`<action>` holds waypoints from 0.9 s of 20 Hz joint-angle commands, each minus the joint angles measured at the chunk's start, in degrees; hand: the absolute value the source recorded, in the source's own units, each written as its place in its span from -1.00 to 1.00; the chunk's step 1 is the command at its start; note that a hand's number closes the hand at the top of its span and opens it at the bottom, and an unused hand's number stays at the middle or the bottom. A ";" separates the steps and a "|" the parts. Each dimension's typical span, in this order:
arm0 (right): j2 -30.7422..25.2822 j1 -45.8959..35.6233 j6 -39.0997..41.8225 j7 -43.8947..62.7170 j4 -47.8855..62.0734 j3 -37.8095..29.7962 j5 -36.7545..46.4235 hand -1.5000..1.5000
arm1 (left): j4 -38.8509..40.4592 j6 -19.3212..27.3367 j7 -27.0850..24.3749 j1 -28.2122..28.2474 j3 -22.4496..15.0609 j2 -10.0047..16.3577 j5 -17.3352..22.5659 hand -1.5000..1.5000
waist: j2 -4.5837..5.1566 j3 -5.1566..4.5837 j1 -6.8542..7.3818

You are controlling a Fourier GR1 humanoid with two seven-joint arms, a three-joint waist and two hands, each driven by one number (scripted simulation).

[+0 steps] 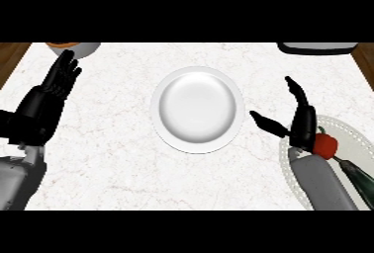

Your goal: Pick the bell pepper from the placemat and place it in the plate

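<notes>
A red bell pepper [326, 144] with a green stem lies on a pale round placemat [349, 132] at the right edge of the counter. My right hand [298, 122] hovers just left of the pepper, open, thumb spread toward the plate and fingers pointing up; the palm is next to the pepper, not curled round it. A white oval plate [197, 109] sits in the counter's middle with nothing on it. My left hand [55, 84] rests open at the far left, fingers up.
A white bowl [75, 48] with something orange-brown inside stands at the back left, by my left fingertips. A dark and white object [316, 48] sits at the back right. A dark green elongated thing [359, 178] lies on the placemat's lower right.
</notes>
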 commanded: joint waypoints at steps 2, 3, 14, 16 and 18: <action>-6.45 0.47 0.01 11.04 -8.01 2.05 8.12 -1.00 | -0.47 -1.59 1.60 0.19 1.25 -0.18 -0.35 0.00 | -0.25 -0.06 -0.79; -8.43 -2.08 1.19 16.80 -7.69 2.32 10.34 -1.00 | 1.93 -2.93 -1.72 0.72 2.61 -0.10 0.60 0.00 | -0.24 -0.12 -0.85; -20.63 -7.91 35.50 57.29 -9.80 10.60 15.53 -1.00 | 0.42 -2.38 -0.32 2.24 1.37 -0.16 -0.31 0.00 | -0.86 -0.45 -1.54; -21.77 -9.00 43.50 61.87 -10.77 10.12 11.29 -1.00 | -1.99 -2.20 1.17 2.20 1.43 -0.28 0.38 0.00 | -0.87 -0.29 -0.83; -20.51 -10.04 48.26 67.36 -12.71 10.39 8.79 -1.00 | -1.41 -2.40 0.02 2.57 2.32 -0.13 0.24 0.00 | -0.53 -0.19 -0.69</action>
